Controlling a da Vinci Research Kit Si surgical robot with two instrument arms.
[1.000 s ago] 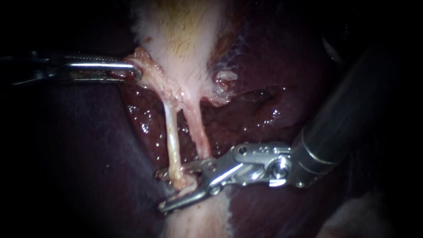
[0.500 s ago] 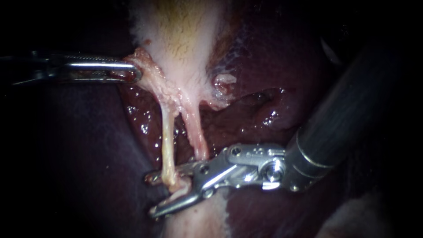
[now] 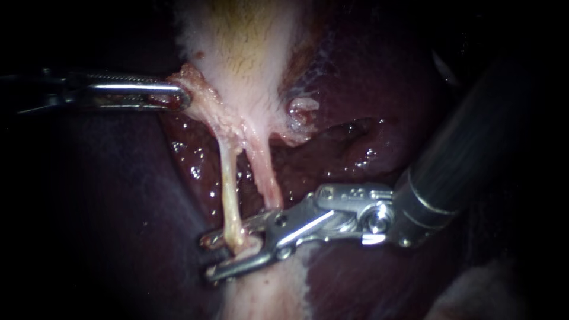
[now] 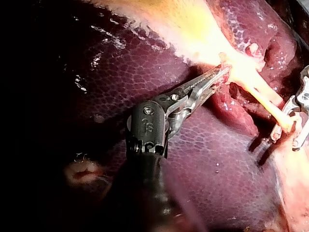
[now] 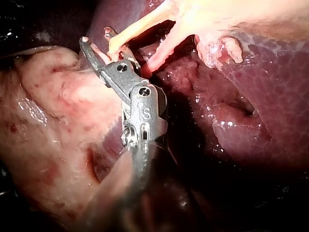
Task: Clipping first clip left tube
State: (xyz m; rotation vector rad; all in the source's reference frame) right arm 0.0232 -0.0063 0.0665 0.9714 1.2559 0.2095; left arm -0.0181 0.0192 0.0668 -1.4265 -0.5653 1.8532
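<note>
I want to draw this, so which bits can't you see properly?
1. Whether a clip sits in the right instrument: endoscope view, too small, with the left tube in front.
2. Left instrument shaft: endoscope view, lost in darkness.
3. Its hold on the gallbladder: tissue covers the tip.
4. Right instrument's shaft: right wrist view, blurred close up.

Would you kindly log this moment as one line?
left instrument: shut on gallbladder | right instrument: open, astride left tube | tube not yet clipped

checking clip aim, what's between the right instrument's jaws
The left tube, near its lower end, lies between the right instrument's open jaws; the right tube lies outside them. Clearest in the endoscope view.
</note>
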